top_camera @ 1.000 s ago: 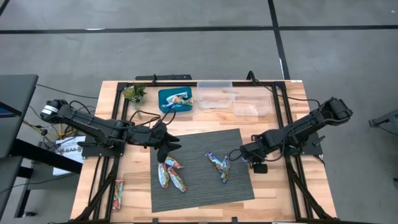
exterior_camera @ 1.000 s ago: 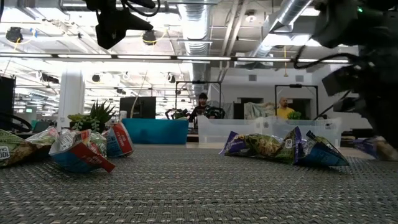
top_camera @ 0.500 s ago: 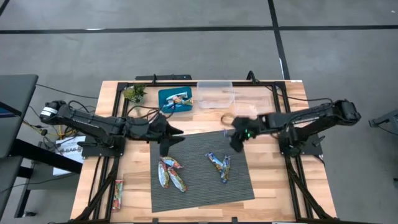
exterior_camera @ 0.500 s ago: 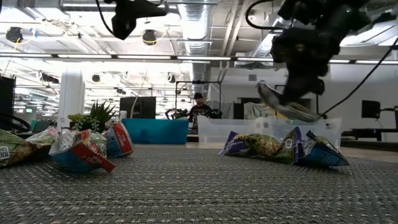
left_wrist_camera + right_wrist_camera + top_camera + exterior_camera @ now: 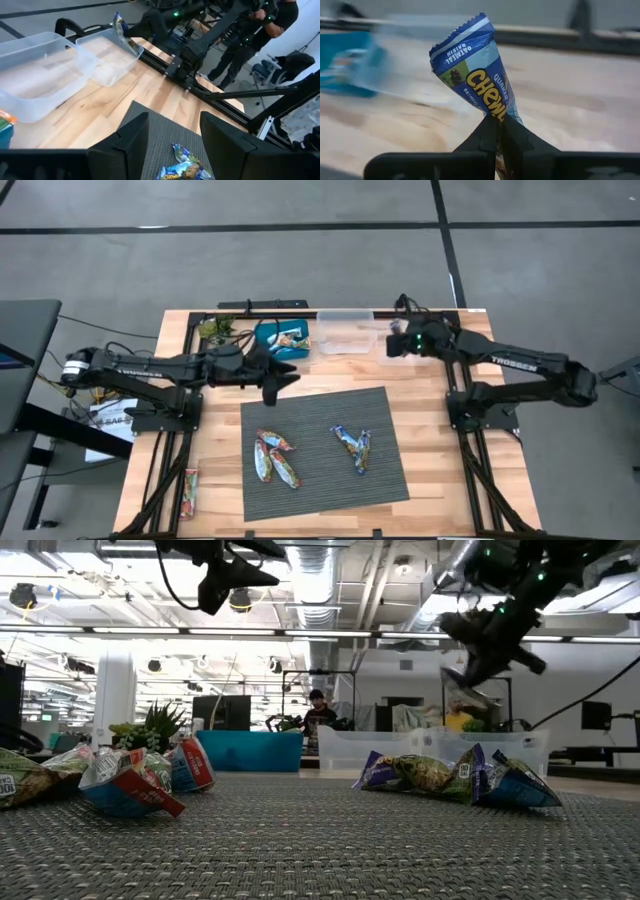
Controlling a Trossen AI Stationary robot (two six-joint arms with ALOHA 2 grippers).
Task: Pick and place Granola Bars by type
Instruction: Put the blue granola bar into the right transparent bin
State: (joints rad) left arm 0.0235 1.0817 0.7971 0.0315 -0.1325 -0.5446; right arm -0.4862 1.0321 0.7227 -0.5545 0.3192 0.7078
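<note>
My right gripper (image 5: 497,125) is shut on a blue-and-white granola bar (image 5: 475,70) and hovers over the clear containers (image 5: 345,330) at the far edge; the left wrist view shows that bar (image 5: 122,32) above the second clear container (image 5: 107,55). My left gripper (image 5: 285,375) is open and empty, raised beyond the mat's far left corner, near the blue tray (image 5: 283,340) that holds bars. Three bars (image 5: 275,460) lie flat on the mat's left part, two blue ones (image 5: 352,445) on its right part. One reddish bar (image 5: 190,488) lies on the wood at the near left. My right gripper pinches the blue-and-white bar around its middle between the two fingers. The bar stands out on both sides of the fingers, its free ends (image 5: 465,32) farthest from them. The bar is lifted clear of the table.
A grey woven mat (image 5: 325,500) covers the table's middle. A small green plant (image 5: 215,330) stands at the far left, beside the blue tray. Black rails run along the table's sides. A person (image 5: 260,30) stands beyond the table's right side.
My right gripper has gone from the mat's right edge up and toward the far edge, carrying the blue bar, and now hangs over the clear containers. My left gripper has drifted from the mat's far left corner toward the blue tray. The bars on the mat have stayed put.
</note>
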